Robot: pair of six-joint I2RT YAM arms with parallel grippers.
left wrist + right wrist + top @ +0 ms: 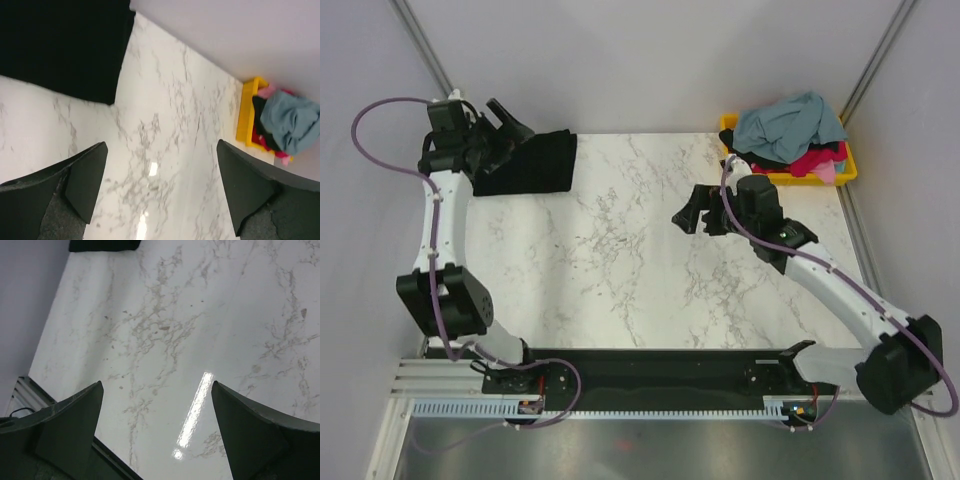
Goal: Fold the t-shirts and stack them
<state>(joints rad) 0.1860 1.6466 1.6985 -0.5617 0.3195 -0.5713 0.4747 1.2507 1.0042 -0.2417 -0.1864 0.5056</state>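
See the black t-shirt [535, 165] folded flat into a rectangle at ten o'clock on the marble surface [620, 260], probably laid there as the base of the stack and to leave the middle free for folding. Find the left pincer [161, 150] hovering near its edge, spread wide, gripping nothing and clear of the cloth in the wrist view. Find the right pincer [157, 387] equally wide and bare above the middle, pointed toward nine o'clock, not far from the yellow bin [847, 172] at one o'clock, so well placed, by the look of it, for the next fetch. Note the other t-shirts [790, 125] heaped in that bin: grey-blue on top, with black, red and pink beneath, apparently waiting their turn. Cannot count them, being too bunched. Cannot spot any mark on the folded shirt, nor tell the number of layers in it. Only a cropped dark patch of it at the top edge of each wrist view. Hard to judge the left pincer's height over the surface from above.
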